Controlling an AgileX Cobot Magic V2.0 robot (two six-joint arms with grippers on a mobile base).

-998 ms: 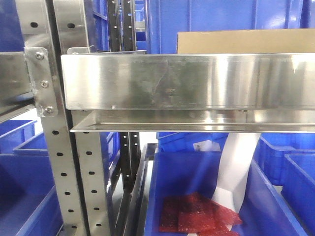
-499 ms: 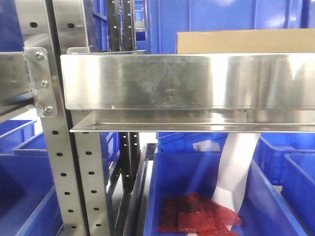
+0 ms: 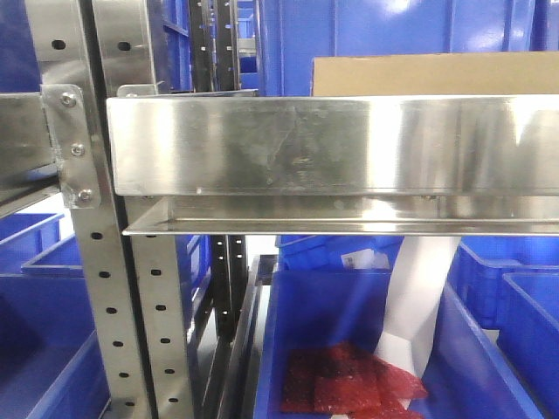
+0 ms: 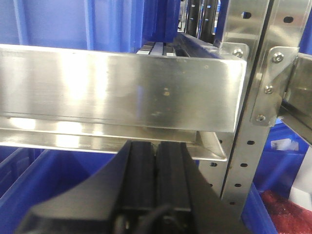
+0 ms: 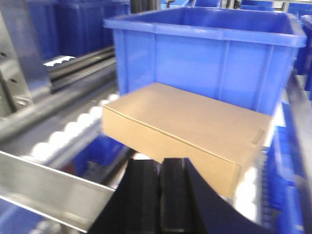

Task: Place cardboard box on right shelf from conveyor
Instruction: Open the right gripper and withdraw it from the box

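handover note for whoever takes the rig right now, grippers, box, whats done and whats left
Left gripper: shut, empty, in front of a steel shelf lip.
Right gripper: shut, not holding anything, just short of the cardboard box.
Box lies flat on the right shelf rollers, behind the front lip, in front of a blue bin.
Done: box appears placed and released.
Left: probably only pull the arms back. Conveyor rollers in view.

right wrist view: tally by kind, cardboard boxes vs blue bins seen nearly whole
cardboard box: 1
blue bin: 1 (others are cut off at the edges, not counted)
total: 2
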